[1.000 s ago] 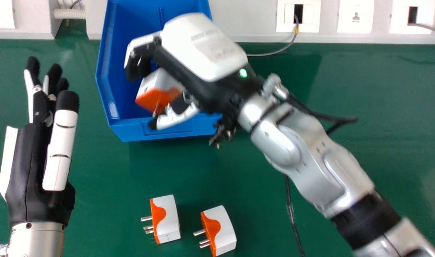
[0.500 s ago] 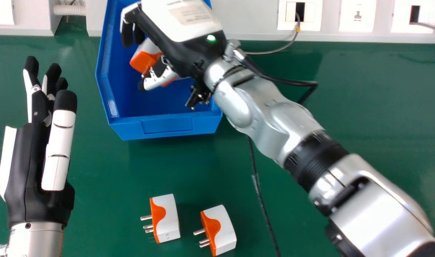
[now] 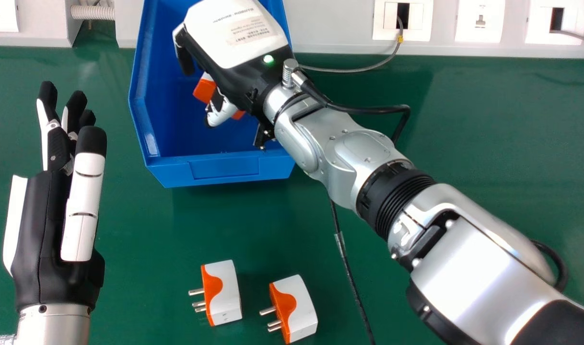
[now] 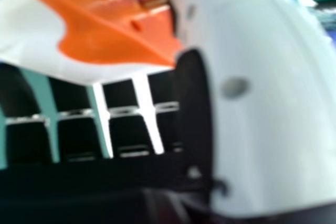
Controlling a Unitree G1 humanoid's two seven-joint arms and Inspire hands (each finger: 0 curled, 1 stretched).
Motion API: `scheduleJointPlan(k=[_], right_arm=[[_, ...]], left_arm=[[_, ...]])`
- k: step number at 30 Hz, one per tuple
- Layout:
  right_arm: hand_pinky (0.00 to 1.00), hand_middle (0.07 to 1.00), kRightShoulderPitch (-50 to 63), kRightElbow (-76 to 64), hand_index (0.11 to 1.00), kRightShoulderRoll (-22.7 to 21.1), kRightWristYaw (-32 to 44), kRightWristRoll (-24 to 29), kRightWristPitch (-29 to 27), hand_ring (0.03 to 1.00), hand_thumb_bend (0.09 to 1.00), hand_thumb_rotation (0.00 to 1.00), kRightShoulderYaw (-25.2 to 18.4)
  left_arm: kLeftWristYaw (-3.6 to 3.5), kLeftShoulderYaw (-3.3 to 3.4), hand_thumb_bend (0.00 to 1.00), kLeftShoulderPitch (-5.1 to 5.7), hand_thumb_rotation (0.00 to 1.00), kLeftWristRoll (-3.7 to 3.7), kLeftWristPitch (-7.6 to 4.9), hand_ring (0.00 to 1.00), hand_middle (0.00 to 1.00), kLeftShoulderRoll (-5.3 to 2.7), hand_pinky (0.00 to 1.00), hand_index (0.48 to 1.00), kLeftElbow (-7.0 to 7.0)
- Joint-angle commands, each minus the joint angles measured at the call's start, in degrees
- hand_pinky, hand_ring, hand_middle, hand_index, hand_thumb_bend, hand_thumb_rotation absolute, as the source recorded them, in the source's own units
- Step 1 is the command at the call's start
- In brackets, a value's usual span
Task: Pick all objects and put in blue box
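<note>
Nearest: two white-orange plug adapters, left one [image 3: 227,292] and right one [image 3: 299,309], lay apart on the green tabletop [image 3: 148,268], prongs pointing left. Left hand [image 3: 38,235] was off to their left, fingers straight, nothing in it. Black cable [image 3: 350,278] ran on their right. Farther out, blue box [image 3: 225,168], with right hand [image 3: 237,36] reaching in over its right side, thumb and curled fingers clamped on a third adapter [image 3: 204,90] inside the box walls. More orange showed past the thumb; couldn't tell whose. White socket panel [image 3: 335,26] stood behind.
</note>
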Motion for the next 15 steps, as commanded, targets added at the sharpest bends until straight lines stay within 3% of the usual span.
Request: scheduleJointPlan(k=[1,5,9,10,12,13,15], right_arm=[[0.29,0.565,-3.05,-0.68,0.51,0.33,-0.91,1.54,0.91,0.44,0.488,0.0,-1.11],[0.29,0.573,-2.2,-1.18,0.513,0.35,-1.35,4.02,0.0,0.441,0.487,0.0,-2.79],[0.29,0.572,-2.12,-1.05,0.508,0.94,2.76,7.64,0.52,0.449,0.487,0.0,-5.23],[0.32,0.593,-2.17,-1.02,0.547,0.92,3.34,7.67,0.67,0.471,0.543,0.01,-5.03],[0.47,0.772,-2.25,-1.13,0.729,0.56,3.74,7.0,0.46,0.667,0.703,0.1,-3.89],[0.55,0.844,-2.25,-1.3,0.799,0.32,3.54,6.41,0.45,0.751,0.733,0.15,-3.17],[0.64,0.911,-2.22,-1.55,0.863,-0.17,2.07,4.65,0.66,0.828,0.734,0.22,-1.34]], left_arm=[[0.44,-0.04,0.68,0.5,0.87,0.15,-1.34,1.0,1.0,-0.39,1.0,1.0,-2.17],[0.45,0.02,0.69,0.59,0.86,-0.13,-1.37,1.0,1.0,-0.55,1.0,1.0,-2.2],[0.78,0.05,0.69,0.61,0.85,0.37,-1.68,1.0,1.0,-0.69,1.0,1.0,-2.1],[0.85,0.04,0.69,0.56,0.84,0.62,-1.82,1.0,1.0,-0.68,1.0,1.0,-2.01],[0.88,0.03,0.69,0.43,0.84,1.01,-2.3,1.0,1.0,-0.58,1.0,1.0,-1.64],[0.87,0.01,0.69,0.37,0.84,1.07,-2.44,1.0,1.0,-0.57,1.0,1.0,-1.49],[0.78,-0.1,0.68,0.25,0.85,1.03,-2.54,1.0,1.0,-0.58,1.0,1.0,-1.3]])
